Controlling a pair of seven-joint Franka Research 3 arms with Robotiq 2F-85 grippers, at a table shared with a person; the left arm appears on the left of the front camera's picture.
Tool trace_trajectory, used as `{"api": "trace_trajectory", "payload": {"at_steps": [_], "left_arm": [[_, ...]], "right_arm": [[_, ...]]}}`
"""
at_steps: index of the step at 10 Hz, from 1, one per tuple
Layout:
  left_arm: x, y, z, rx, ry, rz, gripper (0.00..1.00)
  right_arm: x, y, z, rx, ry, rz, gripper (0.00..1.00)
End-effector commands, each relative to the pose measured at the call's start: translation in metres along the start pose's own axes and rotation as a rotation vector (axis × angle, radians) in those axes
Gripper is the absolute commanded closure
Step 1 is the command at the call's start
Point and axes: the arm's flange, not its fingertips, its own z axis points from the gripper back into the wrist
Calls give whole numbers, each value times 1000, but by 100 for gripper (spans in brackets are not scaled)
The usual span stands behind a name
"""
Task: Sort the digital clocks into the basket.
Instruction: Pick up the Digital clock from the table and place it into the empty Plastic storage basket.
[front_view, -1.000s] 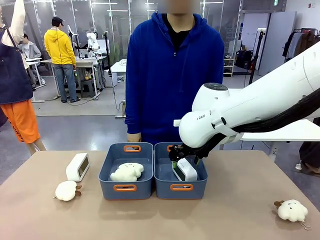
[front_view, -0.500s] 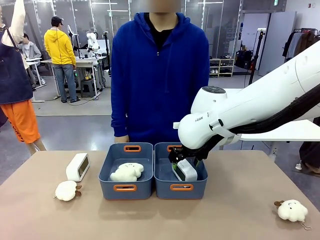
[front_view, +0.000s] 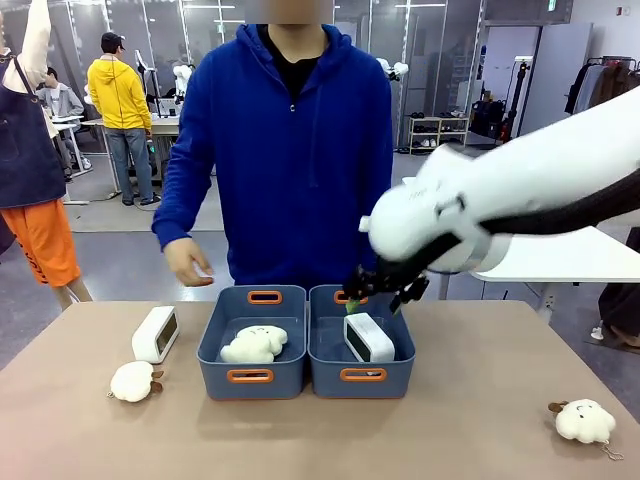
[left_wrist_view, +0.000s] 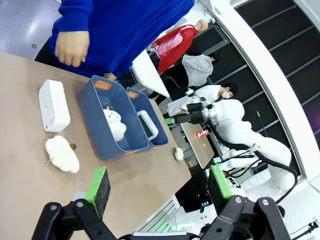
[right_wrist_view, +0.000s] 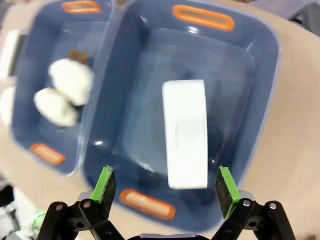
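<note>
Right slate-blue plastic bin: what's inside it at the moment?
One white rounded plastic digital clock with a dark display face, standing on edge. The rest of the floor of the slate-blue bin looks bare. The patch under the clock is covered.

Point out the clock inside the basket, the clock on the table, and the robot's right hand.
clock inside the basket (front_view: 372, 338), front view, white top surface.
clock on the table (front_view: 150, 335), front view, white casing.
right hand (right_wrist_view: 165, 184), right wrist view, midway between its fingertips.
</note>
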Motion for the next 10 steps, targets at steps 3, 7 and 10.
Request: {"api": "trace_trajectory", "payload": {"at_steps": [3, 7, 10], "left_arm": [[3, -1, 0, -22, -17, -13, 0], [3, -1, 0, -22, -17, -13, 0], [3, -1, 0, -22, -17, -13, 0]], "right_arm": [[-48, -93, 76, 388, -33, -60, 0], [-113, -171, 108, 697, -106, -56, 0], [-155, -207, 116, 767, -123, -119, 0]]}}
